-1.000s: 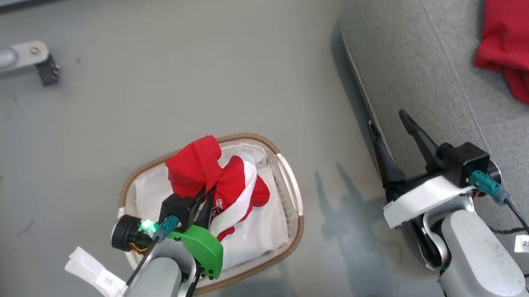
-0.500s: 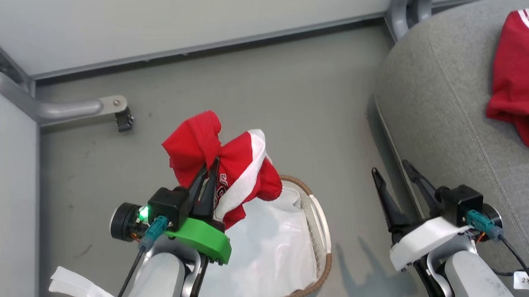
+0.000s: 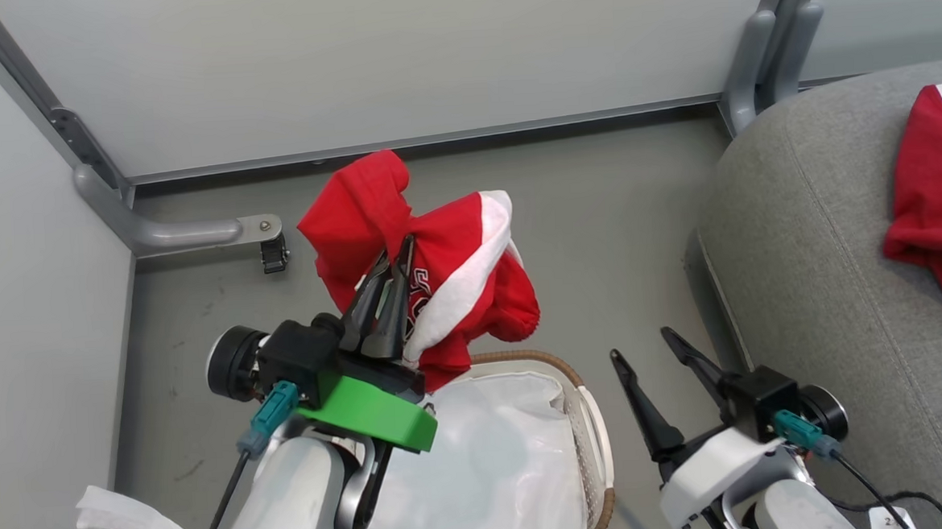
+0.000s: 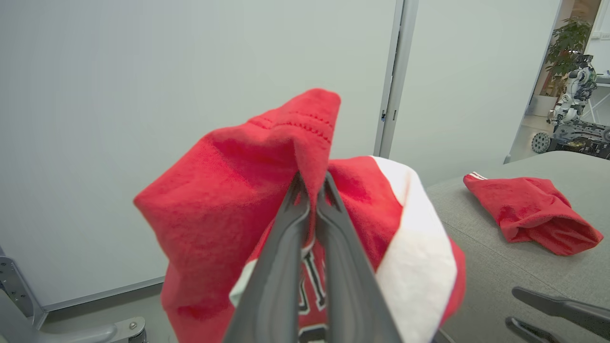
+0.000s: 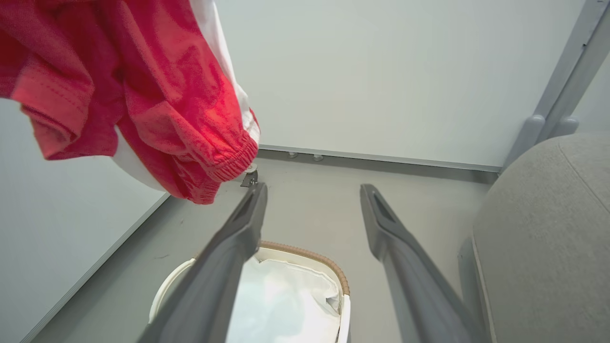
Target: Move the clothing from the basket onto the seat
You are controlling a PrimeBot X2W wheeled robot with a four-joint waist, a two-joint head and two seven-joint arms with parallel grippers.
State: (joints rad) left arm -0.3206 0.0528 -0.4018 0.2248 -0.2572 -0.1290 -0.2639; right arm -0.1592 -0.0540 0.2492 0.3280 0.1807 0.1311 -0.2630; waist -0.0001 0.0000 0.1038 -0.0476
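left gripper (image 3: 395, 250) clenched on a thin fold of clothing (image 3: 355, 206) mid-frame; it could slip short of the seat (image 3: 826, 278). right gripper (image 3: 640, 343) spread, empty.

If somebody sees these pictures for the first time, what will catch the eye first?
First, the bright red and white clothing, pinched in the shut left gripper and hanging in the air, clear of the white basket below. Next, a second red garment lying on the grey sofa at the right. The right gripper stands open and empty between basket and sofa.
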